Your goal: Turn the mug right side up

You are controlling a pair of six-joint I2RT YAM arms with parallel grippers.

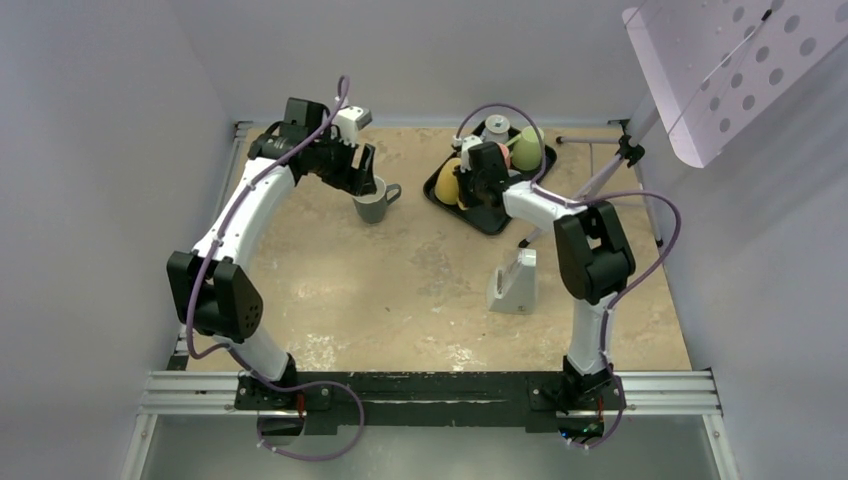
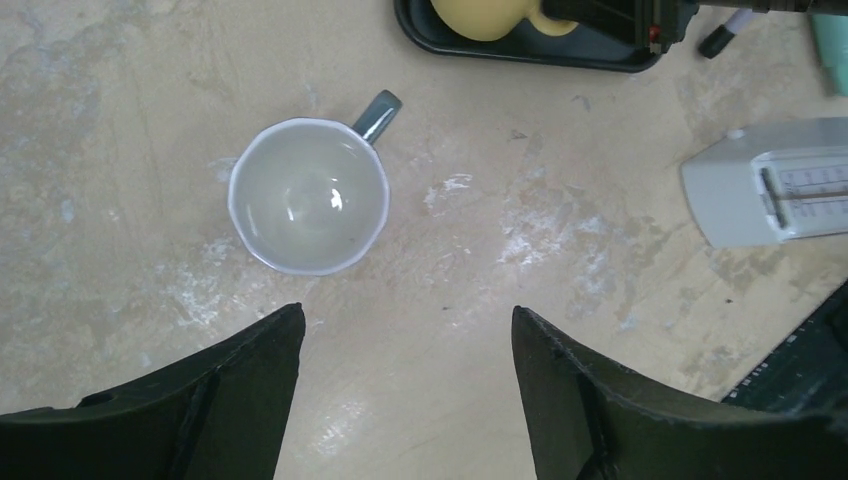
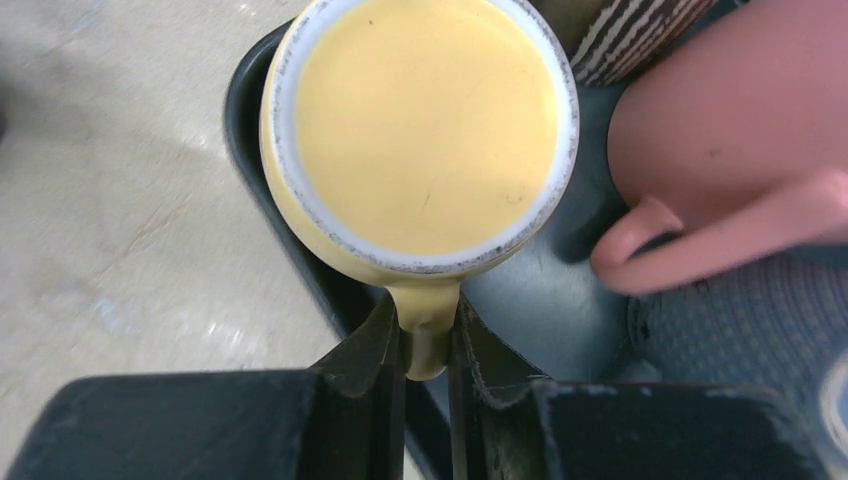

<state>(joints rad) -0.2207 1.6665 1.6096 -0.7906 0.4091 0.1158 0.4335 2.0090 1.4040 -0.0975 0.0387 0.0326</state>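
Here, a mottled beige table (image 1: 420,290) fills the overhead view, with two robot arms bolted at its 6 o'clock edge. Taken from the table's centre, a black tray (image 2: 600,50) sits at about 1 o'clock and holds several mugs packed close together. A white wedge-shaped block (image 1: 515,282) lies at about 4 o'clock, apart from everything else.

The yellow mug (image 3: 425,130) is at the tray's 8 o'clock corner. Its flat underside, ringed by a pale unglazed foot, faces the right wrist camera, so it is not standing on its base; this appears to be the mug to turn. A pink mug (image 3: 730,130) lies just beside it at 3 o'clock.

The right gripper (image 3: 428,322) has its two fingers pinched tight on the yellow mug's handle (image 3: 428,300), which points to 6 o'clock in the wrist view. The handle probably gives the firmest hold for swinging the mug over without its body slipping.

A grey mug (image 2: 310,195) stands on the bare table at about 10 o'clock, mouth up with its pale inside showing. The left gripper (image 2: 405,315) hangs above it with its fingers spread wide, holding nothing and clear of the rim.
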